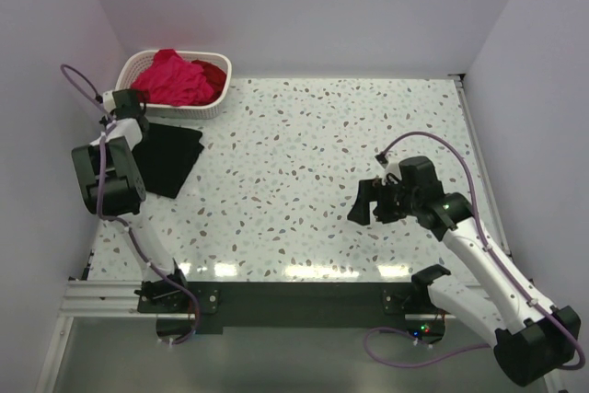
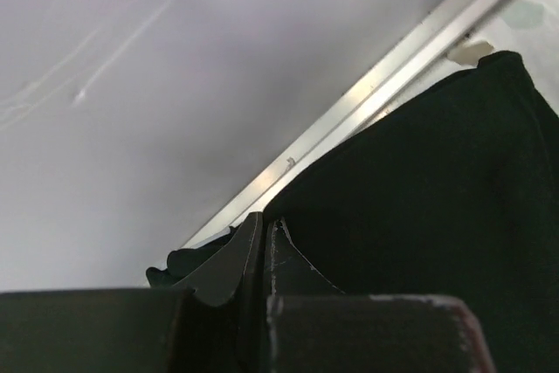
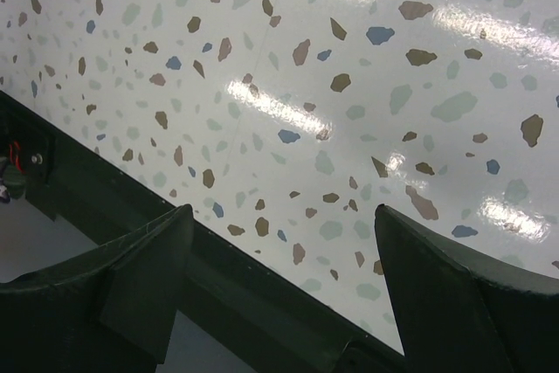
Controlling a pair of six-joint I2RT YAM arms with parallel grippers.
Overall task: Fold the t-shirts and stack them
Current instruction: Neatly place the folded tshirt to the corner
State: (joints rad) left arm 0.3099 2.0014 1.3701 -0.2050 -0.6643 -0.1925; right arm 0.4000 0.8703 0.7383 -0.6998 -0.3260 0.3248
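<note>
A black t-shirt (image 1: 170, 158) lies folded flat at the table's left side; in the left wrist view the black t-shirt (image 2: 437, 216) fills the right half. My left gripper (image 1: 136, 124) hovers at its far left corner. In the left wrist view the left gripper (image 2: 262, 220) is shut, its fingers pressed together with no cloth showing between them, and black cloth lies on both sides of the tips. A magenta-pink t-shirt (image 1: 173, 80) and a deep red t-shirt (image 1: 214, 73) are bunched in the basket. My right gripper (image 1: 363, 202) (image 3: 284, 210) stands open and holds nothing, over bare table near the front right.
The white lattice basket (image 1: 207, 109) stands at the back left corner, just behind the black shirt. White walls close in the left, back and right. A metal rail (image 2: 376, 93) runs along the table's left edge by the wall. The dark front bar (image 3: 227, 277) runs along the table's front edge.
</note>
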